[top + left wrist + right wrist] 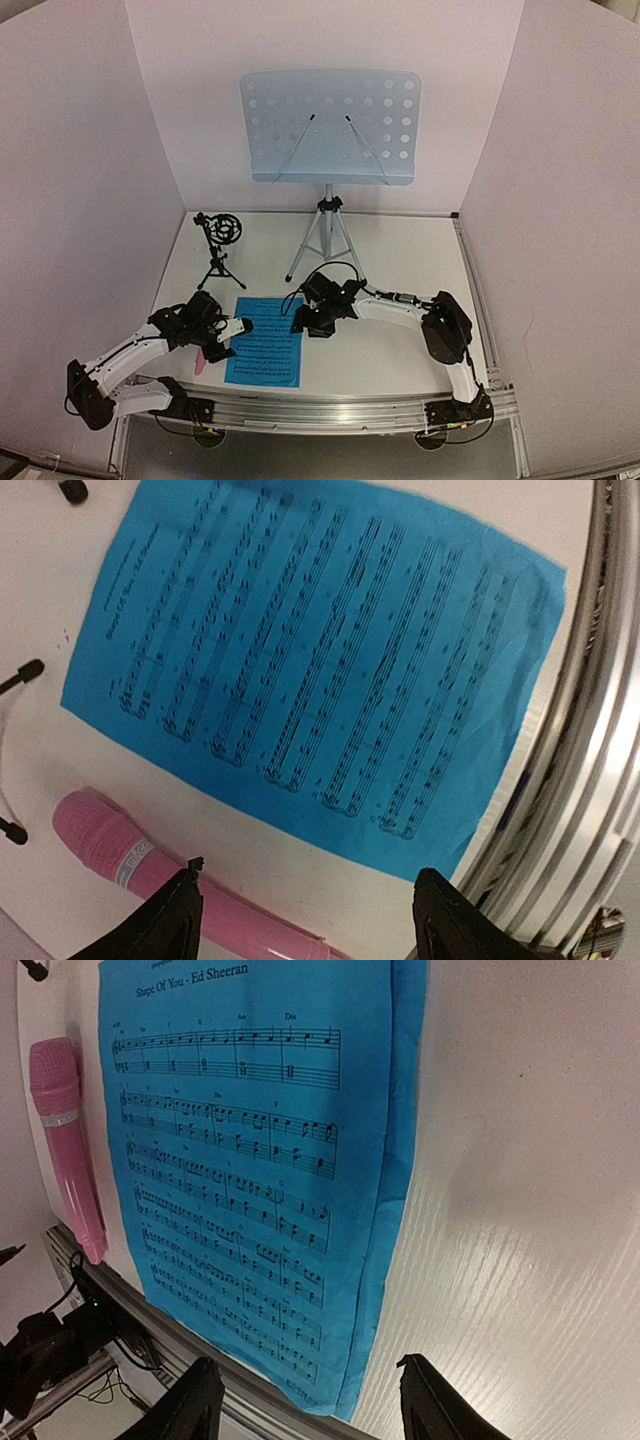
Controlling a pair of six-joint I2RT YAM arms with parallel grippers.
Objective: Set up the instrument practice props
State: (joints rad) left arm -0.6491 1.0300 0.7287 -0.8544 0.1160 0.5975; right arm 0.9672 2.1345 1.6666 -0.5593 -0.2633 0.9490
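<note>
The stand (pixel 330 125) is upright at the back of the surface (pixel 410 250), its perforated desk tilted toward the arms and bare, so it looks ready to take paper. The sheets (pixel 264 340) lie flat near the front rail (pixel 330 405), between the two arms. A doubled edge in the right wrist view suggests two pages stacked. The mic (pixel 201 362) lies just beside their left edge, not in the ring of the mic stand (pixel 220 245), which waits empty at the back left. The left arm (pixel 130 350) reaches in over the mic and the sheets' left side. Its jaws are apart with nothing between them, one finger (pixel 175 910) above the pink barrel. The right arm (pixel 410 312) leans across to the sheets' right edge, its jaws likewise spread and empty, straddling that edge from above. Coming in from opposite sides probably serves to pinch thin paper that lies flush and gives no lip. Whether the left arm means to take the mic or the paper, I cannot tell. Neither prop is set up yet.
</note>
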